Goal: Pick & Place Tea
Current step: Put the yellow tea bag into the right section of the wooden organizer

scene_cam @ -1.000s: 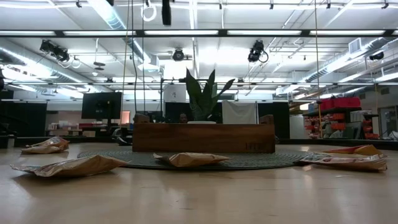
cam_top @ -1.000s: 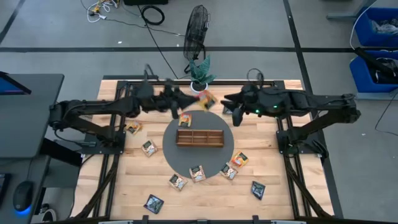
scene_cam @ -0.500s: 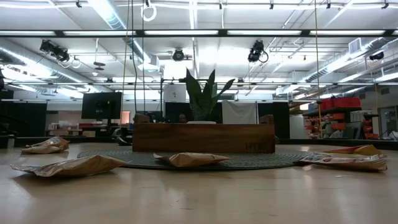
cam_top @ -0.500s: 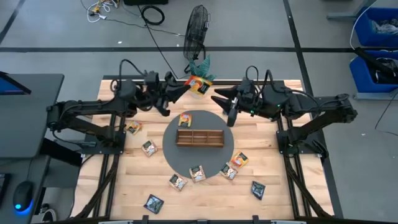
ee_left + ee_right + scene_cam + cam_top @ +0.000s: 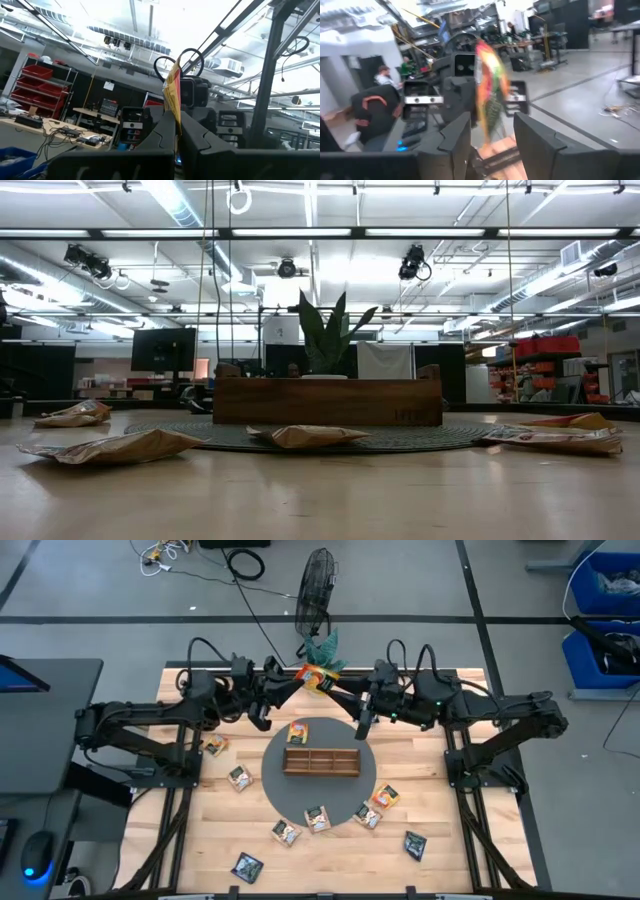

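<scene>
Pinching an orange sachet (image 5: 317, 679) aloft, left tool (image 5: 300, 681), right tool (image 5: 342, 692) spread beside

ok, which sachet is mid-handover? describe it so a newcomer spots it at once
Start at the potted plant on the table's far edge. Just in front, the left gripper holds an orange-yellow sachet, with the right gripper open around it. It's the only sachet off the table.
</scene>
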{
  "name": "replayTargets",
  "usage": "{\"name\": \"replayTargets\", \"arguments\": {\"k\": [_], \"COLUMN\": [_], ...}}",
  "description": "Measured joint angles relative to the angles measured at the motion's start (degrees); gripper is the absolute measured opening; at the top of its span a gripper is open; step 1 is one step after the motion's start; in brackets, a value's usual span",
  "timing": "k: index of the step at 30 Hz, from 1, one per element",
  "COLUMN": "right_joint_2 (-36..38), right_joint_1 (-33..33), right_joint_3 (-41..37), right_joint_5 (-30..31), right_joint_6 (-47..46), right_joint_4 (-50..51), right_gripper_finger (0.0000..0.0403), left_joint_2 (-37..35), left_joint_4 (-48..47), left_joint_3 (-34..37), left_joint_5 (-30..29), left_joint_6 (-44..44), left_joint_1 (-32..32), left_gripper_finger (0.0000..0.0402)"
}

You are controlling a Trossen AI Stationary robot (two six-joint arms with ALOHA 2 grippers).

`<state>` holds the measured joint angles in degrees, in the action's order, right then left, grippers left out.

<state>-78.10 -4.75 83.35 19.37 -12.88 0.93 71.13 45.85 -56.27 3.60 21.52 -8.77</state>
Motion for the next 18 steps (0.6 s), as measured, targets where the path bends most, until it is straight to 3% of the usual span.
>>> {"name": "replayTargets", "arguments": {"k": [6, 10, 14, 18], "right_joint_2": [-0.25, -0.25, -0.25, -0.25], "right_joint_1": [0.28, 0.30, 0.32, 0.32], "right_joint_3": [0.00, 0.00, 0.00, 0.00], "right_joint_5": [-0.41, -0.89, -0.92, -0.92], "right_joint_6": [0.23, 0.52, 1.38, 1.09], "right_joint_4": [-1.07, -1.79, -1.36, -1.32], "right_gripper_finger": [0.0141, 0.0093, 0.0020, 0.0009], "left_joint_2": [0.02, 0.02, 0.02, 0.04], "left_joint_4": [0.04, -0.05, -0.19, -0.27], "left_joint_3": [0.00, 0.00, 0.00, 0.00], "left_joint_5": [0.00, 0.00, -0.20, -0.20], "left_joint_6": [-0.33, -0.11, -0.04, 0.04], "left_joint_1": [-0.05, -0.05, -0.04, -0.05], "left_gripper_finger": [0.0003, 0.0003, 0.0006, 0.0006]}}
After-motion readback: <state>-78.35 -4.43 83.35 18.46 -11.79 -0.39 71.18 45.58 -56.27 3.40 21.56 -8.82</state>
